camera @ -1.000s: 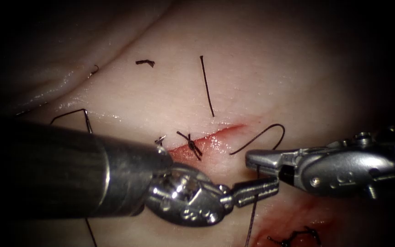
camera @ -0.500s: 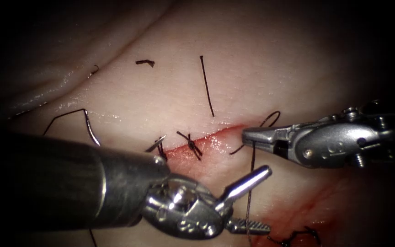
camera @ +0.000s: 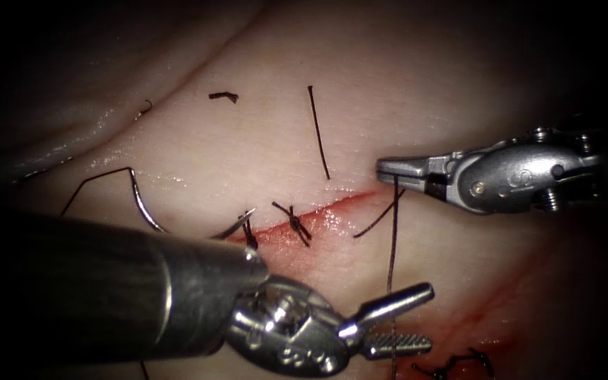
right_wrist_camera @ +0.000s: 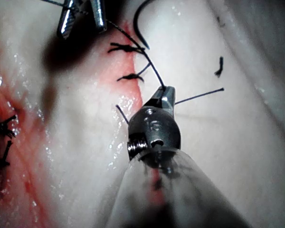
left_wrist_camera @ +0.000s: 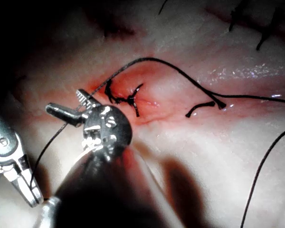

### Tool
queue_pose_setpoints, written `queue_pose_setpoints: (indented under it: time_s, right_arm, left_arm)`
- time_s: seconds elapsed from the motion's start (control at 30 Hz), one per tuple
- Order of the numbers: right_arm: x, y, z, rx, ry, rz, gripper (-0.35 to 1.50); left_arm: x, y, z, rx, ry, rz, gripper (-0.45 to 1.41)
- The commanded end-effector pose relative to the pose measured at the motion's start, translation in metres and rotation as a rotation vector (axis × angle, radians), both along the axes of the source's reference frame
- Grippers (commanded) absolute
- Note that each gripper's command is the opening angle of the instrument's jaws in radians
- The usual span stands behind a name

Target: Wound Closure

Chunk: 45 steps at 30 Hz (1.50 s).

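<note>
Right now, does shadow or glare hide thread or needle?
Endoscope view: dark edges, glare on the open, empty left tool; right tool, shut on the thread, well lit; needle seems free on the tissue left of the cut, partly behind the left shaft. Right wrist view: shadow beside the cut.

wet glossy tissue (camera: 402,84), polished metal tools with serrated jaws, thin matt dark thread (camera: 393,246)

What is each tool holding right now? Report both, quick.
Left tool: fingers open, holding nothing; thread passes between them.
Right tool: fingers shut on the thread.
Needle: lying on the tissue, left of the cut, unheld.
</note>
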<state>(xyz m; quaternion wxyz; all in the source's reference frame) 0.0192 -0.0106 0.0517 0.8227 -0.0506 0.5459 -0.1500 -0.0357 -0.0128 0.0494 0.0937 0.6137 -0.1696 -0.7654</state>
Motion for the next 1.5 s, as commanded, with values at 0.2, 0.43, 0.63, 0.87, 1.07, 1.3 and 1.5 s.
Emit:
queue_pose_setpoints:
  time_s: [0.2, 0.43, 0.63, 0.87, 1.07, 1.3, 1.5]
  right_arm:
    - [0.0007, 0.0004, 0.0012, 0.011, -0.001, 0.007, -0.35]
    - [0.0006, 0.0007, 0.0018, 0.022, -0.003, 0.015, -0.35]
    - [0.0005, 0.0004, 0.0023, 0.04, -0.002, 0.027, -0.35]
    - [0.0, -0.0007, 0.0018, 0.075, 0.004, 0.032, -0.35]
    - [-0.0001, -0.0042, -0.0007, 0.187, 0.016, 0.055, -0.05]
    - [-0.0001, -0.0065, -0.0031, 0.363, 0.011, 0.112, 1.38]
    - [-0.0019, -0.0066, -0.0059, 0.452, 0.011, 0.111, 1.47]
  left_arm:
    - [-0.0005, -0.0004, 0.0005, 0.001, -0.004, 0.004, 0.41]
    - [-0.0005, -0.0007, 0.0003, 0.0, -0.005, 0.005, 0.29]
    - [-0.0001, -0.0014, 0.0003, -0.04, 0.033, 0.043, -0.45]
    - [0.003, -0.0013, 0.0005, -0.049, 0.046, 0.071, -0.45]
    - [0.0085, -0.0006, 0.0002, -0.054, 0.08, -0.028, -0.45]
    - [0.01, -0.0001, -0.0005, -0.05, 0.085, -0.064, -0.45]
    - [0.0108, -0.0011, -0.0017, -0.049, 0.091, -0.073, -0.45]
